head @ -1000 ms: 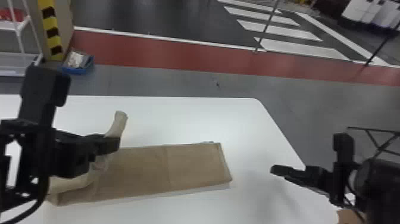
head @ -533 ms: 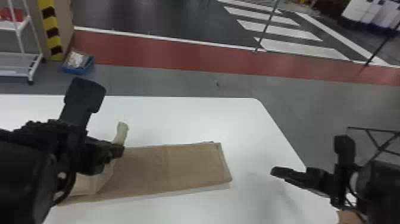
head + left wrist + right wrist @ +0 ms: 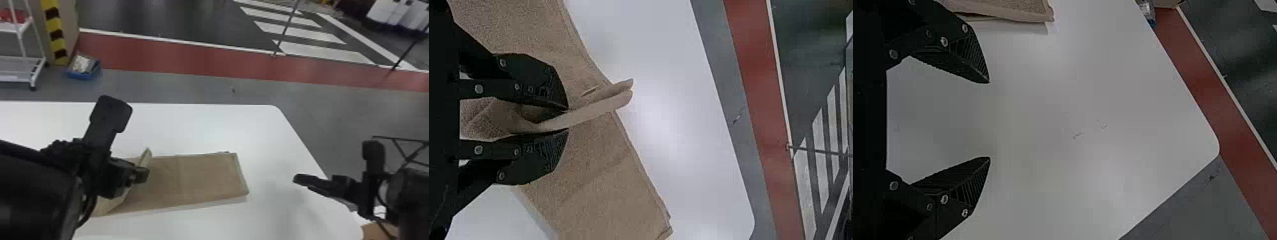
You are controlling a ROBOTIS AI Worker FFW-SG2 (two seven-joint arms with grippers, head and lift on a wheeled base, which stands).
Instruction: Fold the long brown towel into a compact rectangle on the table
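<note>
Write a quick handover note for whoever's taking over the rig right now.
Left gripper: opening around a pinched-up part of the brown towel, near its left end.
Right gripper: open and empty, over the white table, right of the towel.
Done: towel gripped and partly raised; its right part lies flat on the table.
Left: probably bring the raised part over to the right, then square it into a compact rectangle.
</note>
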